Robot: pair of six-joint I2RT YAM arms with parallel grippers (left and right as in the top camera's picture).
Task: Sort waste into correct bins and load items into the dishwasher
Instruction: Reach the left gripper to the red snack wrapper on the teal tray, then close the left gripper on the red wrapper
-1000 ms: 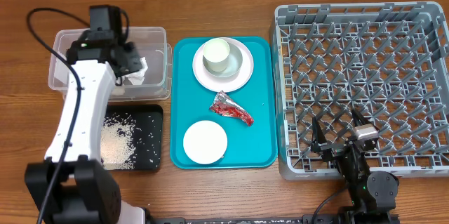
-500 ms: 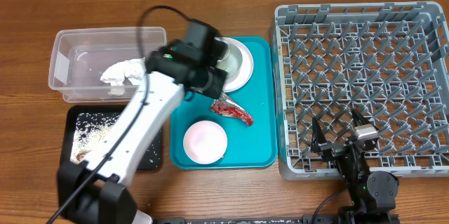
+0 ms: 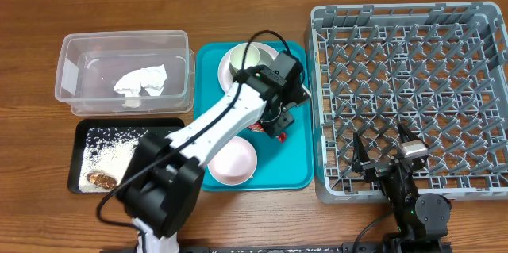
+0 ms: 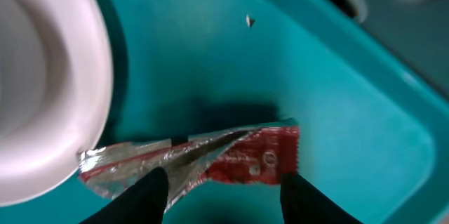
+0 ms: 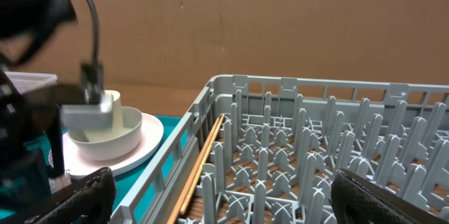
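1. Wrapper (image 4: pixel 217 157), red and silver, lay flat on the teal tray (image 3: pixel 298 166). Its silver end seemed to touch the rim of the white plate (image 4: pixel 49 76).
2. My left gripper (image 4: pixel 221 192) hung just above it with the two fingers apart, one on each side of the wrapper. Nothing was clamped between them yet.
3. My right gripper (image 5: pixel 224 206) rested at the near edge of the dish rack (image 3: pixel 413 63). Its fingers were also wide apart and held nothing.
4. For the part done, I judged this: a crumpled paper (image 3: pixel 143 82) lay in the clear bin (image 3: pixel 67 70), and rice (image 3: pixel 119 154) was spread on the black tray (image 3: pixel 168 128). So some waste looked sorted already.
5. For the part left, the wrapper was not yet in any bin. The plate, the cup (image 3: pixel 244 59) on it and the bowl (image 3: pixel 232 162) all stood on the teal tray.
6. In the rack I could see only two thin wooden sticks (image 5: pixel 200 168). I judged that loading had hardly begun and more than half of the task remained.
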